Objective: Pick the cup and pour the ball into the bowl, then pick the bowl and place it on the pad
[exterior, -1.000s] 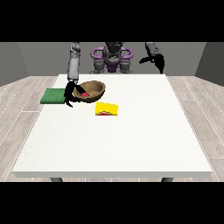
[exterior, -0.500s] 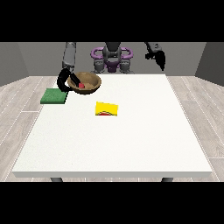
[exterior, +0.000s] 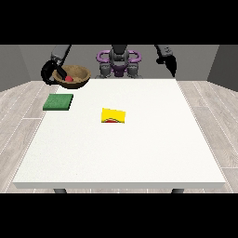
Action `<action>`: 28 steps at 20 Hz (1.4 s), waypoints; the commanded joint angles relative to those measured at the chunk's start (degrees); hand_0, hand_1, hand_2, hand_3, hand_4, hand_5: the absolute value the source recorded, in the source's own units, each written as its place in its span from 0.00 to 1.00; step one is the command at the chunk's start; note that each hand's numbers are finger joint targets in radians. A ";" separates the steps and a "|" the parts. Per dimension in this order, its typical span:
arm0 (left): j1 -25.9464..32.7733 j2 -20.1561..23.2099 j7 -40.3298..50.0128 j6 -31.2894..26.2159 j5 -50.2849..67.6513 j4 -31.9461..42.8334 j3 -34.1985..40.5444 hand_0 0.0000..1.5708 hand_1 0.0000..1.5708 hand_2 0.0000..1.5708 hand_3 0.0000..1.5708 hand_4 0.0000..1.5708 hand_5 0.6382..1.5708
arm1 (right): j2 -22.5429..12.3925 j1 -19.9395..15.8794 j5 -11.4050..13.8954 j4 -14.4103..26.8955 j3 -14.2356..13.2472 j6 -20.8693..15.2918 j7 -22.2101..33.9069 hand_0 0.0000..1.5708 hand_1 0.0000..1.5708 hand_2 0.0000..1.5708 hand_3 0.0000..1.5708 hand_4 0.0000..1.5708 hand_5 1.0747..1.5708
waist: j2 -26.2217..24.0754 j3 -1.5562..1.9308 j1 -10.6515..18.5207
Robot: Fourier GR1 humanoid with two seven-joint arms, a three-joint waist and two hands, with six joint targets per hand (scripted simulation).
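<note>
**benchrat:** Lifted higher and swung back toward the robot since the earlier frames, that's what the round brown wooden-looking bowl [exterior: 72, 75] has done. It was low over the left part of the desk, now it hangs up above the far left corner of the big white desk [exterior: 121, 144]. Black fingers [exterior: 60, 73] of the hand at the view's left [exterior: 49, 74] are hooked over the bowl's left rim, so it's grasping the bowl. Small red ball [exterior: 69, 79] is sitting inside it.

**pinch_grip:** So the pour's done. Where's the flat green square pad [exterior: 58, 102]?

**benchrat:** On the desk, below the bowl and toward the camera. Bowl isn't on it yet. Yellow cup [exterior: 114, 116] lies on its side mid-desk, well apart from both.

**pinch_grip:** Other hand?

**benchrat:** Hand at the view's right [exterior: 170, 63] is up by the far right corner, holding nothing. Can't tell how it's set, too small and dark.

**pinch_grip:** Handling guess?

**benchrat:** Bowl looks stiff and light. A one-sided rim hold will want to tip it, and the ball rolls freely inside, so I'd keep it level and lower it flat. Rim is really the only place to take it; the curved outside looks slippery.
</note>
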 commanded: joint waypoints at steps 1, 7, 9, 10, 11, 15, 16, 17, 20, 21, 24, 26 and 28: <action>-2.83 -0.29 0.41 0.78 0.01 -0.38 0.53 0.00 0.00 0.00 0.00 0.66 0.85 | -4.35 -0.18 -0.78 -0.45 -1.74 3.88 -0.91 1.00 1.00 1.00 0.14 0.56 1.00 | 3.88 0.05 -0.60; -2.01 8.35 -0.71 -8.50 7.14 -1.35 7.55 0.00 0.00 0.00 0.00 0.82 0.94 | -8.18 4.58 -2.12 0.12 -4.93 5.82 -5.97 1.00 1.00 1.00 0.00 0.57 1.00 | 4.72 0.08 1.27; -3.95 14.23 -0.77 -10.36 10.77 1.39 13.94 0.00 0.00 0.00 0.00 0.84 0.97 | -7.83 4.35 -2.62 -0.76 -5.15 5.74 -5.68 1.00 1.00 1.00 0.00 0.59 1.00 | 5.54 0.04 0.88; -4.63 15.97 -0.71 -12.84 13.02 0.74 15.35 0.00 0.00 0.00 0.00 0.84 0.99 | -9.19 5.02 -3.80 0.38 -7.25 5.78 -8.84 1.00 1.00 1.00 0.00 0.56 1.00 | 7.83 0.08 2.19; -5.00 18.38 -2.38 -15.24 13.90 2.74 16.75 0.00 0.00 0.00 0.00 0.83 1.00 | -7.40 3.23 -3.31 -0.47 -6.73 3.20 -6.82 1.00 1.00 1.00 0.00 0.55 1.00 | 8.78 0.03 2.89; -4.37 23.81 -5.46 -18.49 16.95 8.03 22.47 0.00 0.00 0.00 0.00 0.82 1.00 | -9.93 4.21 -3.69 -1.36 -7.66 5.30 -10.34 1.00 1.00 1.00 0.00 0.51 1.00 | 10.60 0.03 1.65; -4.91 27.77 -6.63 -22.52 19.16 11.25 25.17 0.00 0.00 0.00 0.00 0.81 1.00 | -6.28 4.38 -4.42 -3.04 -8.17 1.91 -13.11 1.00 1.00 1.00 0.00 0.51 0.99 | 12.69 0.00 1.57; -4.76 25.80 -7.34 -22.69 18.72 9.55 23.38 0.00 0.00 0.00 0.00 0.79 1.00 | -8.43 3.14 -5.09 -0.26 -9.42 3.72 -12.39 1.00 1.00 1.00 0.00 0.50 0.99 | 13.74 0.05 2.87; -6.27 29.79 -6.55 -23.97 19.47 13.89 25.45 0.00 0.00 0.00 0.00 0.77 0.99 | -8.06 2.67 -3.96 -0.97 -8.17 3.12 -11.17 1.00 1.00 1.00 0.00 0.48 0.99 | 13.10 0.04 1.48; -5.71 30.64 -6.86 -24.48 19.59 14.51 25.99 0.00 0.00 0.00 0.00 0.76 0.98 | -7.05 3.12 -4.66 -1.09 -9.12 1.74 -12.98 1.00 1.00 1.00 0.00 0.48 0.99 | 13.01 0.04 1.41; -4.47 28.80 -11.10 -24.48 18.41 13.68 25.10 0.00 0.00 0.00 0.00 0.76 0.99 | -11.32 1.91 -5.90 1.39 -12.80 -0.55 -10.80 1.00 1.00 1.00 0.45 0.00 0.98 | 16.15 0.06 1.82; -5.57 31.01 -8.34 -26.07 20.55 13.65 26.25 0.00 0.00 0.00 0.00 0.76 0.99 | -12.22 2.42 -4.81 3.74 -12.38 -0.54 -11.26 0.78 0.78 0.90 0.83 0.00 0.96 | 16.40 0.08 2.85; -6.36 31.24 -7.87 -24.10 19.35 12.53 25.48 0.00 0.00 0.00 0.00 0.75 0.98 | -10.40 1.22 -5.20 4.74 -11.55 1.07 -10.57 0.54 0.54 0.56 0.70 0.00 0.88 | 15.96 0.08 2.66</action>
